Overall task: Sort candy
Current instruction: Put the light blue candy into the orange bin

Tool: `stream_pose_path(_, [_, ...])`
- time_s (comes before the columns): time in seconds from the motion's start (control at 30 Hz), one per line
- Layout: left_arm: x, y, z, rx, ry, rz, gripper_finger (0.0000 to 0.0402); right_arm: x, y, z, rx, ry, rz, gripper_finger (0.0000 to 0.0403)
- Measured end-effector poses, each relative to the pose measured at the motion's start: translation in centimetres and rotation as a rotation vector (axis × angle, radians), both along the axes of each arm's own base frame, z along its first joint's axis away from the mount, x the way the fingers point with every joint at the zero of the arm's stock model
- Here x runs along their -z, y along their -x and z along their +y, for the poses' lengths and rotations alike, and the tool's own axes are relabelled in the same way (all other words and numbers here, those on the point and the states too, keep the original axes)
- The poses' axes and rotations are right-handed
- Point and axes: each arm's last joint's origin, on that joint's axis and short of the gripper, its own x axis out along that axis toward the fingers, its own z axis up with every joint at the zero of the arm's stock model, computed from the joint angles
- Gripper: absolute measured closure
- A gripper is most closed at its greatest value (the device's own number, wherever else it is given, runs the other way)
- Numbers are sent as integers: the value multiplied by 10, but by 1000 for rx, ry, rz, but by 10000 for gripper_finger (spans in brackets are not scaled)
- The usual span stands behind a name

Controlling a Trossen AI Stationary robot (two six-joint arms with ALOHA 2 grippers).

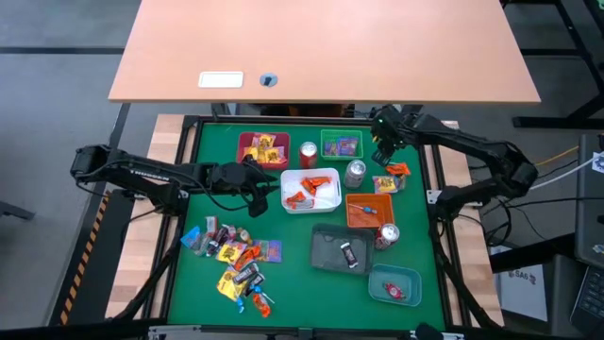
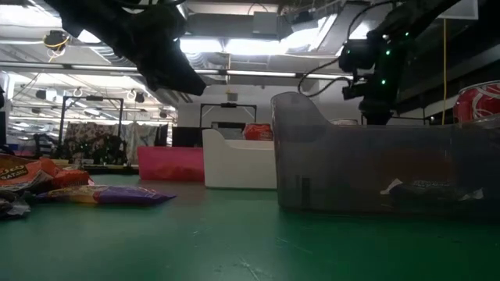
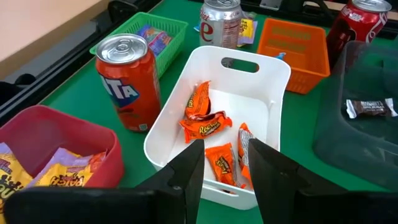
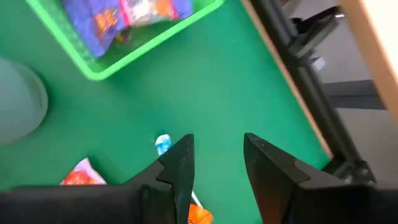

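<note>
A heap of loose wrapped candy [image 1: 236, 257] lies on the green mat at the near left. A few more pieces [image 1: 389, 178] lie at the far right, beside a silver can [image 1: 355, 173]. My left gripper [image 3: 225, 149] hovers open over the near-left end of the white tray [image 3: 273, 74], which holds orange-wrapped candy [image 3: 202, 121]. My right gripper [image 4: 217, 146] is open above the bare mat next to the green tray [image 4: 124, 56]. A blue piece [image 4: 163, 143] and an orange piece [image 4: 200, 215] lie just by its fingers. Neither gripper has anything between its fingers.
Around the white tray stand a red tray [image 1: 262, 148] of yellow candy, an orange tray [image 1: 368, 210], a grey tray [image 1: 342, 250] and a teal tray [image 1: 394, 285]. Two red cans [image 1: 308, 155] [image 1: 387, 235] stand among them. A wooden desk [image 1: 321, 47] lies beyond the far edge.
</note>
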Motion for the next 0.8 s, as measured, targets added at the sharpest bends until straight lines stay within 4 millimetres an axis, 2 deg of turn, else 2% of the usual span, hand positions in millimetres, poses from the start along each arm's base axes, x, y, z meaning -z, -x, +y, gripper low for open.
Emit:
stream_pose_path(0.5, [0, 0, 0, 0, 1, 0, 288, 31, -9, -10, -18, -100, 113, 262])
stream_pose_path(0.8, [0, 0, 0, 0, 0, 0, 288, 40, 8, -28, 40, -150, 157, 184])
